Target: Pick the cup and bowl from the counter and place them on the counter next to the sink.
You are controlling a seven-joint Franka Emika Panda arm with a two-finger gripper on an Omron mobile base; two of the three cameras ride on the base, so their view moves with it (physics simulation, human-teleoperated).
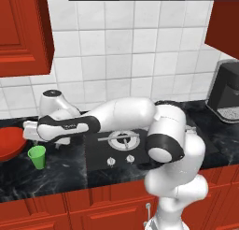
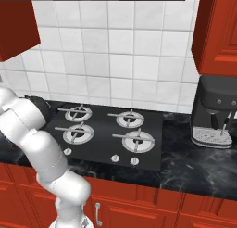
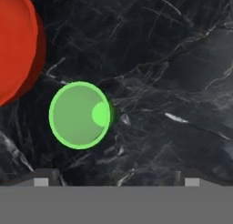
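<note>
Gripper: the gripper (image 3: 113, 178) hangs above the counter with its jaws spread wide and nothing between them; in the hand view the two dark fingertips (image 3: 42, 176) stand far apart at the bottom edge, over bare marble.
Arm: in the left base view the white arm (image 1: 122, 114) reaches out to the left, low over the counter, and its hand (image 1: 33, 130) sits just above and a little behind the cup.
Cup: the green cup (image 3: 80, 114) stands upright on the counter, open mouth up; in the hand view it is seen from above, left of the midline between the fingertips and nearer the left one, not touched by either. In the left base view the cup (image 1: 37, 156) stands just below the hand, in front of the bowl's right edge.
Bowl: the red bowl (image 3: 16, 50) lies beside the cup, apart from it by a thin strip of marble; in the left base view it (image 1: 9, 142) sits at the left edge, behind and left of the cup.
Counter: black marble with white veins (image 3: 173, 73), on red cabinets (image 1: 93, 205).
Stovetop: the black stovetop (image 2: 111, 132) with four burners lies to the right of cup and bowl, under the arm's forearm in the left base view.
Coffee machine: a dark coffee machine (image 2: 215, 113) stands on the counter far right, well apart from the cup.
</note>
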